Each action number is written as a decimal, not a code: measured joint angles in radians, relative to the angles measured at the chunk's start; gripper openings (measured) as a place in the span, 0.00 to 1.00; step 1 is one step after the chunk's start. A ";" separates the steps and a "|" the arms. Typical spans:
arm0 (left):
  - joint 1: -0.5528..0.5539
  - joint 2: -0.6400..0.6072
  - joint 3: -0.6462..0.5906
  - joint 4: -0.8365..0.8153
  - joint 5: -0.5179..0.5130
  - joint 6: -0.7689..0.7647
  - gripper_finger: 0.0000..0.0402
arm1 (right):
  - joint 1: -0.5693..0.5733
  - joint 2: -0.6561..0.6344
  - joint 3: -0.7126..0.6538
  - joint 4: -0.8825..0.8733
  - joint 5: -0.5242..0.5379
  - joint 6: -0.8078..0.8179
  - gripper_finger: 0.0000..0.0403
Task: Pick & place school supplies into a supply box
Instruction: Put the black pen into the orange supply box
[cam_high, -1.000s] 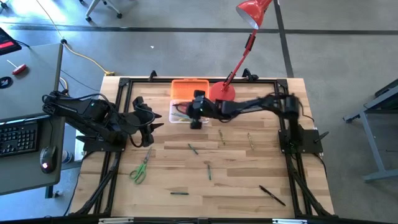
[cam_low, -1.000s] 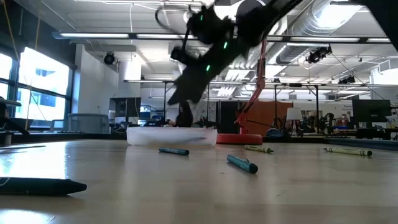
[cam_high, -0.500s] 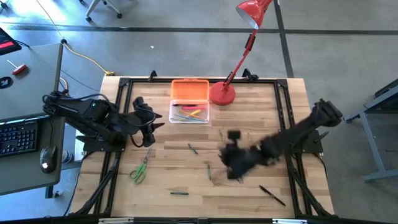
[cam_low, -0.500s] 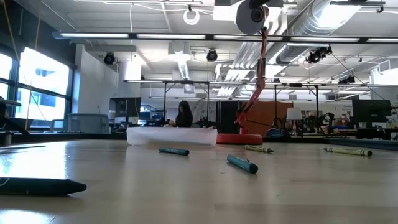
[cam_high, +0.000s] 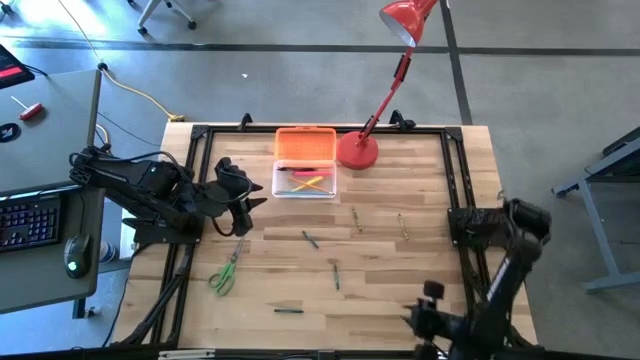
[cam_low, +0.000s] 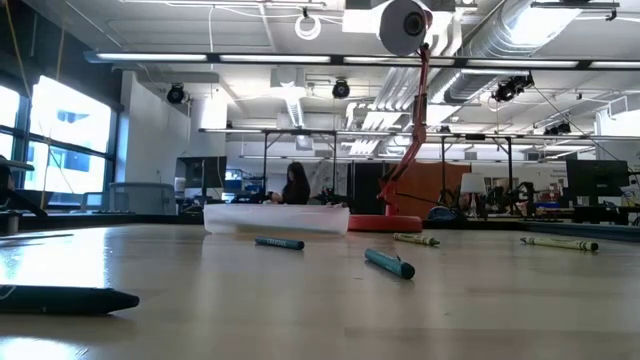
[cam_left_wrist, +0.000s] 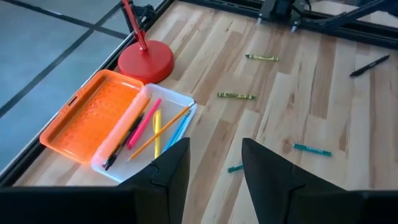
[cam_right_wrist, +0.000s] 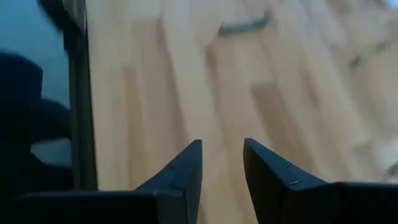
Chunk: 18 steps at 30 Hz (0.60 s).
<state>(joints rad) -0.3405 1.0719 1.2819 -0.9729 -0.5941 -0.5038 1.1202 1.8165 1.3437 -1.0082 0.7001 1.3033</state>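
A clear plastic pencil case (cam_high: 305, 183) with its bumpy orange lid (cam_high: 305, 144) open holds several pens (cam_left_wrist: 144, 124). Green-handled scissors (cam_high: 226, 270) and loose crayons (cam_high: 336, 274) lie scattered on the wooden worktop (cam_high: 380, 300).

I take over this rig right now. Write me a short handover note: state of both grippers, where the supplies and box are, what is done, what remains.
Left gripper: open, empty, waiting at the table's left edge.
Right gripper: open, empty, low at the table's front edge.
Supply box: lid open, back centre beside the red lamp base.
Done: several pens and pencils lie in the box.
Left: scissors at front left, loose crayons mid-table, one near the front.
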 joint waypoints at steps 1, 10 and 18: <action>0.000 0.000 0.000 0.004 0.000 -0.001 0.44 | 0.024 0.026 0.000 -0.007 -0.002 0.020 0.24; 0.000 -0.001 0.000 0.108 -0.001 -0.028 0.44 | 0.168 0.191 0.000 -0.105 0.048 0.110 0.24; 0.000 -0.001 0.000 0.160 -0.001 -0.025 0.44 | 0.207 0.190 -0.043 -0.182 0.002 0.214 0.24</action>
<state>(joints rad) -0.3407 1.0714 1.2816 -0.8131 -0.5950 -0.5285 1.3270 2.0064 1.3003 -1.1905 0.7025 1.5173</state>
